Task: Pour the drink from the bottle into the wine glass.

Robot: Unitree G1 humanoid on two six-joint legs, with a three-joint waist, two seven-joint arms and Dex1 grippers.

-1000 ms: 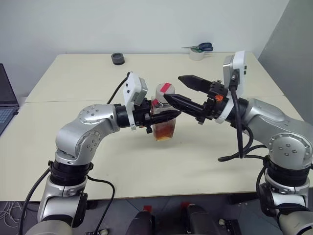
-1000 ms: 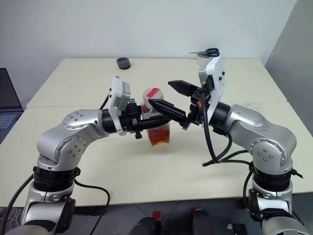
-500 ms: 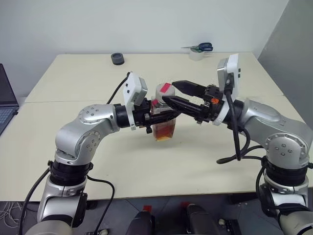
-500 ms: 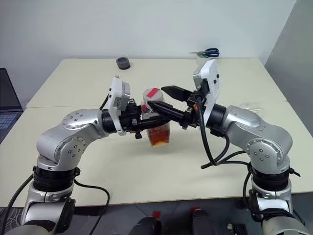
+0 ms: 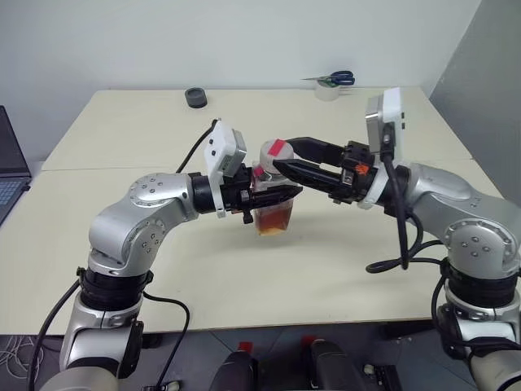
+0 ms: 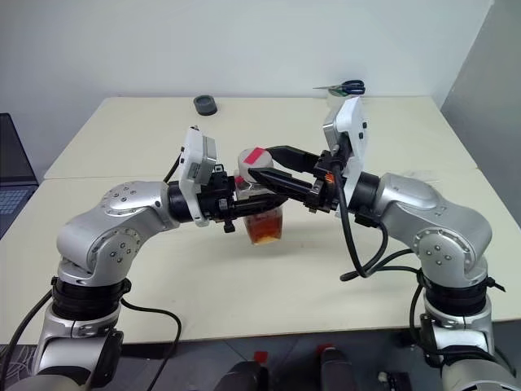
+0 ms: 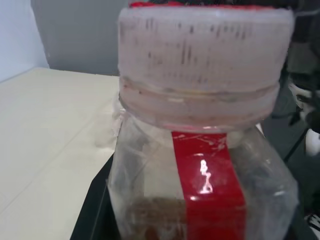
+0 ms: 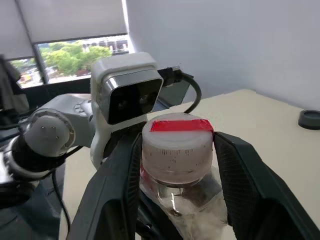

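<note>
The bottle [image 5: 274, 213] is a small clear plastic one with a red label strip [image 7: 207, 192], held upright above the table. The drink [image 6: 264, 228], amber-red, fills its lower part. My left gripper [image 5: 278, 195] comes in level from the left and is shut on the bottle's body. My right gripper [image 5: 282, 155] reaches in from the right, with its two fingers [image 8: 120, 175] pressed against either side of the pale cap with its red top [image 8: 177, 142]. The wine glass is out of view.
The cream table [image 5: 122, 138] carries a black tape roll [image 5: 195, 98] at the back. A white tape roll [image 5: 328, 91] with blue-handled scissors [image 5: 335, 79] on top sits at the back right. A laptop [image 5: 8, 175] lies at the left edge.
My right gripper's fingers were spread wide around the cap and have closed onto it, with the wrist turning a little. The left arm and bottle have held still.
</note>
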